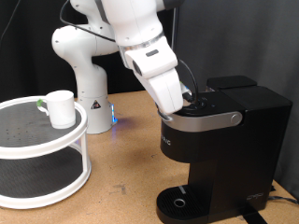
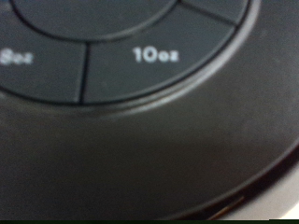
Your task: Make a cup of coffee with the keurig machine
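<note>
The white Franka arm reaches down from the exterior view's top, its forearm slanting toward the exterior view's right, and its two-finger gripper (image 1: 190, 99) is pressed close against the top of the boxy matte black Keurig machine (image 1: 224, 140). The fingertips are hidden behind the wrist housing and the machine's lid, so whether they stand wide or narrow cannot be told. The machine stands near the bench's front right corner as the exterior view shows it, lid down, with its grey arched handle (image 1: 207, 119) across the front and its round drip tray (image 1: 180, 201) at the base, bare.

In the wrist view, the camera is nearly against the machine's round black button panel (image 2: 149, 56), where wedge-shaped size keys read "10oz" (image 2: 155, 54) and, partly cut off, "8oz" (image 2: 17, 56).

The plain white ceramic mug (image 1: 61, 108) sits on the upper shelf of a white two-tier round stand (image 1: 47, 145) at the bench's left edge, well apart from the machine.
</note>
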Robot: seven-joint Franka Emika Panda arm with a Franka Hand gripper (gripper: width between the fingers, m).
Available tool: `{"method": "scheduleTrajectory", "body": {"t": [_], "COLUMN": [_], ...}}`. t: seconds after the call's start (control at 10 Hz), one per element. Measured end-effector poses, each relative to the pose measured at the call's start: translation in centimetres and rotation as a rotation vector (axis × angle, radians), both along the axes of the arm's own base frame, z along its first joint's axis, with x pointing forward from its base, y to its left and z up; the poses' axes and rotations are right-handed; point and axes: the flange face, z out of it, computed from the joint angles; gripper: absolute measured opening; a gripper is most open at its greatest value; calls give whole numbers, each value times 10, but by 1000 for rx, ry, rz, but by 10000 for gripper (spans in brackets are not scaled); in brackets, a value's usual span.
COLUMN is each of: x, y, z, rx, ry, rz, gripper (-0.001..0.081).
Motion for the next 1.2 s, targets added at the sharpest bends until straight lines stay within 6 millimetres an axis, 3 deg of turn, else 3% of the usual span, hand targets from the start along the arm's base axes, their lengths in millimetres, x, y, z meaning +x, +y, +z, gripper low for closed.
{"method": "scheduleTrajectory", "body": {"t": [0.4,0.8,1.2], "x": [1,5,0], "y": [0,3,4], "z": [1,6,41], "rx": [9,143,300], "ry": [-15,-113,-173], "rz": [-4,22,12], "gripper": [1,1,1]}}
